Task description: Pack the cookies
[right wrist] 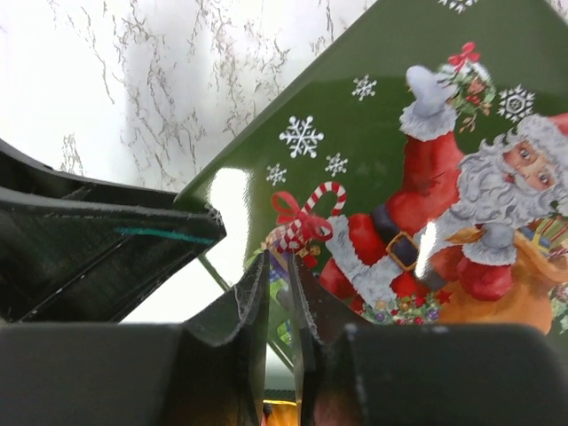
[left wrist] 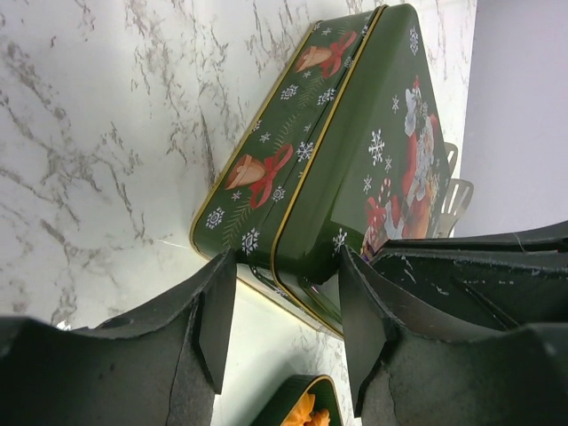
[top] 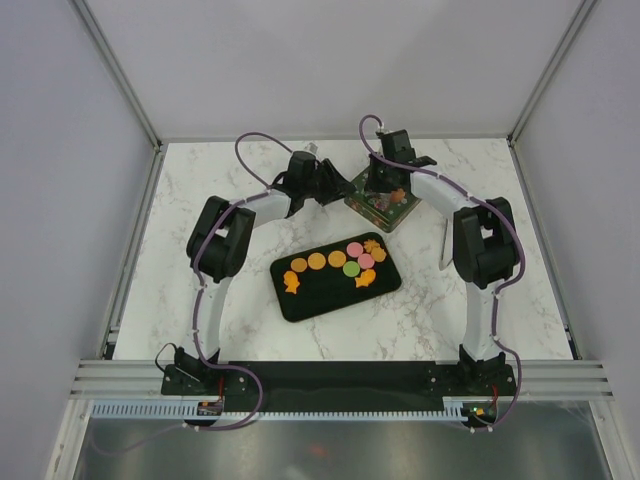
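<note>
My left gripper (left wrist: 286, 297) holds the Santa tin (left wrist: 351, 133) by a corner; my right gripper (right wrist: 278, 280) sits nearly closed at its edge, grip unclear.

We record a white marble-patterned table (top: 180, 300), enclosed by plain pale grey walls (top: 330, 60), metal frame posts (top: 118, 75) at the rear corners, lighting even.

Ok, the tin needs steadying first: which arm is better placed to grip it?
Likely left: the left pincer is closed on the green tin's corner. The right pincer is nearly closed over the lid.
</note>
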You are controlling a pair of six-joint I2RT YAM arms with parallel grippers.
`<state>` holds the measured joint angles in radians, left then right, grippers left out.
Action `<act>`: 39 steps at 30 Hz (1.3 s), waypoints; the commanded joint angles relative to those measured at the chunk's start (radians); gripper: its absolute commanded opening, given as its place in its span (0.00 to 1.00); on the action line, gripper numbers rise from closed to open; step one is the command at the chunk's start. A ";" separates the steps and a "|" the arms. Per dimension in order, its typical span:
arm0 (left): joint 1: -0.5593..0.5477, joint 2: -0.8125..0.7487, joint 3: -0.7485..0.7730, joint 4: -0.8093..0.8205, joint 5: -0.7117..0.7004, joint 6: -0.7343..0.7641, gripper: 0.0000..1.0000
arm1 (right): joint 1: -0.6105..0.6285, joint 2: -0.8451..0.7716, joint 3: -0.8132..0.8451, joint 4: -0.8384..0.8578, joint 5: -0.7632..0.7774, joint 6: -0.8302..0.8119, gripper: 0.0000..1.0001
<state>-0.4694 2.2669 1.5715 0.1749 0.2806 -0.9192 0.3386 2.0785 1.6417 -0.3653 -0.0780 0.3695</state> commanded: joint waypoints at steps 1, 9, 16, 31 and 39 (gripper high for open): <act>0.009 0.000 -0.068 -0.127 0.012 0.046 0.02 | 0.005 0.034 0.053 -0.069 0.015 0.023 0.19; 0.020 0.006 -0.100 -0.098 0.046 0.043 0.02 | 0.005 0.066 0.138 -0.060 -0.098 0.037 0.16; 0.029 -0.001 -0.149 -0.078 0.066 0.029 0.02 | -0.009 0.066 0.173 -0.009 -0.224 0.074 0.10; 0.098 -0.084 -0.315 0.288 0.267 -0.075 0.02 | -0.070 0.155 0.099 0.327 -0.538 0.330 0.02; 0.109 -0.092 -0.318 0.320 0.315 -0.087 0.02 | -0.072 0.135 0.035 0.531 -0.586 0.517 0.01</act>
<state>-0.3660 2.1895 1.2808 0.5026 0.5564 -1.0069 0.2615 2.2414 1.7187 0.0025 -0.6121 0.7761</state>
